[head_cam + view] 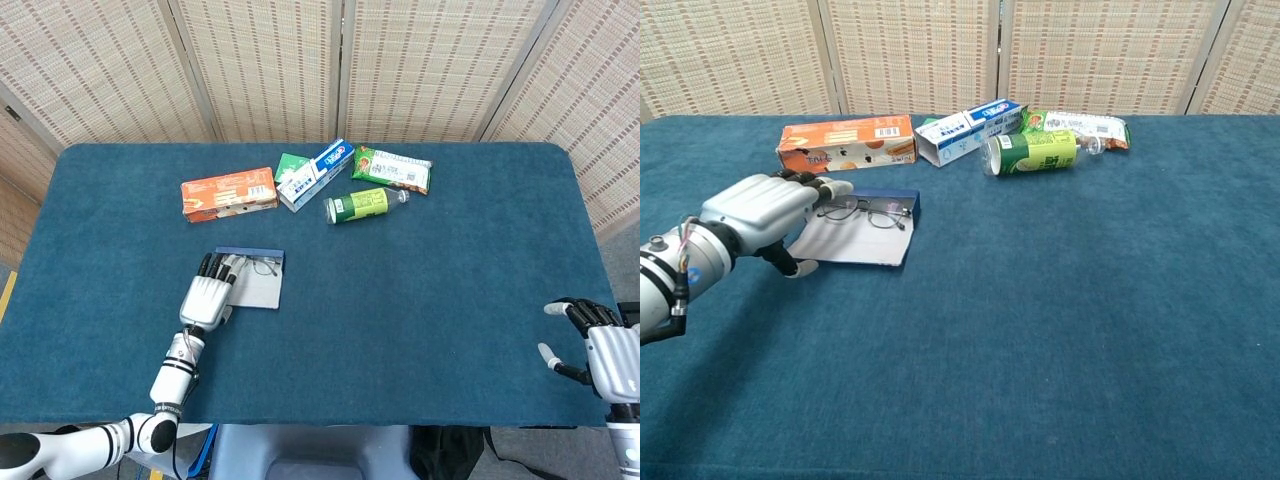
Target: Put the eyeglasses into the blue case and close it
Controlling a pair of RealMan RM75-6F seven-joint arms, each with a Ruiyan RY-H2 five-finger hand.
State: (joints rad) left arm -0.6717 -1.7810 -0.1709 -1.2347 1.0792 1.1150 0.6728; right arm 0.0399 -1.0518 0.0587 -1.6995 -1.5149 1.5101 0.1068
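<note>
Blue-edged and pale inside, the open blue case (pixel 862 236) lies left of centre on the tabletop (pixel 420 300), about midway between the near and far edges, with the eyeglasses (pixel 866 211) resting on its far part beside the raised blue wall. My left hand (pixel 765 214) covers the case's left end, fingers extended flat and touching the frame; whether they pinch it I cannot tell. My right hand (pixel 595 345) hangs past the near right corner, spread and holding nothing. I judge the glasses need seating squarely first; I would press lightly, since the case slides easily on the cloth.
</note>
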